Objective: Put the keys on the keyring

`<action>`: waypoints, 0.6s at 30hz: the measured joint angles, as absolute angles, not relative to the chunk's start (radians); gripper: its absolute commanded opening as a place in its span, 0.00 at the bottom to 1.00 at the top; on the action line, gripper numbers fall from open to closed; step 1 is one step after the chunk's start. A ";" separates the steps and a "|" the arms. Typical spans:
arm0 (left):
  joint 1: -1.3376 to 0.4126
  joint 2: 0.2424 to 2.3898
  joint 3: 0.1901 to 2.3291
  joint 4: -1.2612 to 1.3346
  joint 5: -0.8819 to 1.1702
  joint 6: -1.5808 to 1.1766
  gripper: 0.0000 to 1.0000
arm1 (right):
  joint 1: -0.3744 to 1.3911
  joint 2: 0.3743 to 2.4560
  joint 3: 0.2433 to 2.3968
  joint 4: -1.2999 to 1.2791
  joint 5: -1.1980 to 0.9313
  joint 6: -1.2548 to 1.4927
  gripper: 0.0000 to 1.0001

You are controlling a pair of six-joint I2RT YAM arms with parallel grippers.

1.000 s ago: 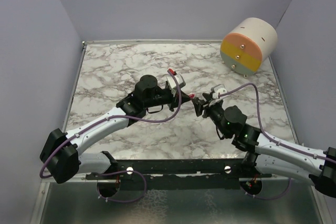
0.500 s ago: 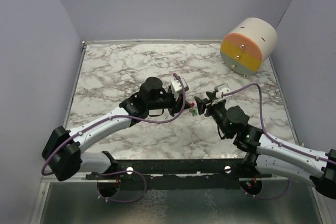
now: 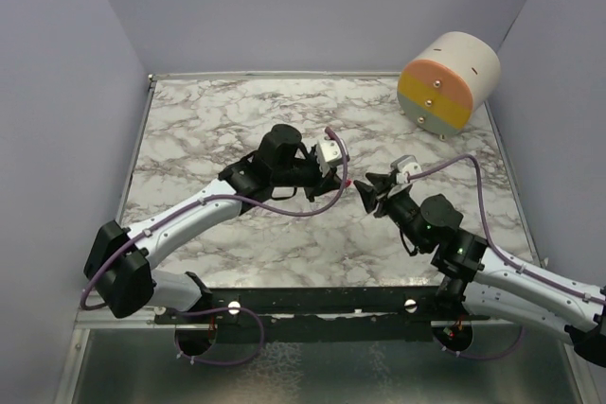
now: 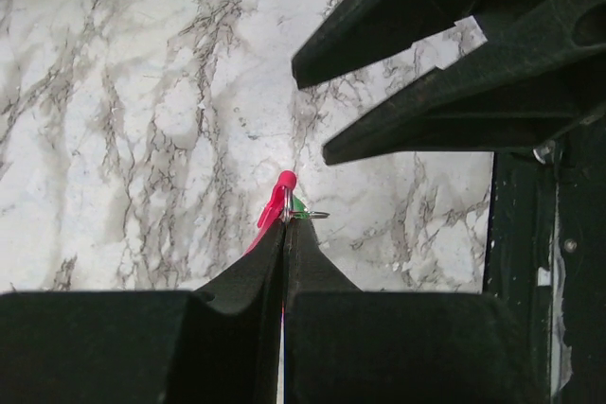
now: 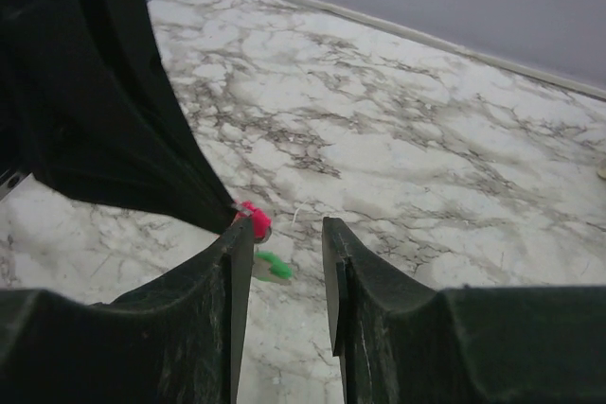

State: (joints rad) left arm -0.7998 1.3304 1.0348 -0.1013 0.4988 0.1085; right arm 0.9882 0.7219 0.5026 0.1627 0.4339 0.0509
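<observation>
We see a grey-veined white marble table (image 3: 189,130) filling the middle of the top view, with two white and black arms reaching in from the bottom edge to meet just right of its centre.

The left gripper (image 4: 285,234) has its black fingers pressed together. They pinch the longer pink-red plastic-headed key (image 4: 276,203), whose tip pokes out just beyond the fingertips, above the marble. The right gripper (image 5: 286,226) faces it with its fingers spread, a clear gap between them and nothing clamped. The pink-red key sits right at the tip of its left-hand finger in the right wrist view; we cannot tell whether they touch.

At the upper right of the top view a cream, orange and yellow banded drum (image 3: 450,80) lies tilted on its side, small knobs on its face. We cannot see inside it.

The short bright green plastic-headed key (image 5: 275,267) hangs just below the pink-red one. A thin metal keyring (image 4: 317,215) juts out beside both.
</observation>
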 measured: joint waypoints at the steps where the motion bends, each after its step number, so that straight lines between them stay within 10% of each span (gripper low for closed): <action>1: -0.794 1.338 1.047 -0.114 0.517 0.134 0.00 | 0.988 0.719 0.503 0.153 0.413 0.050 0.34; 18: -0.694 1.483 1.254 -0.474 0.839 0.569 0.00 | 0.988 0.756 0.505 0.090 0.192 -0.007 0.36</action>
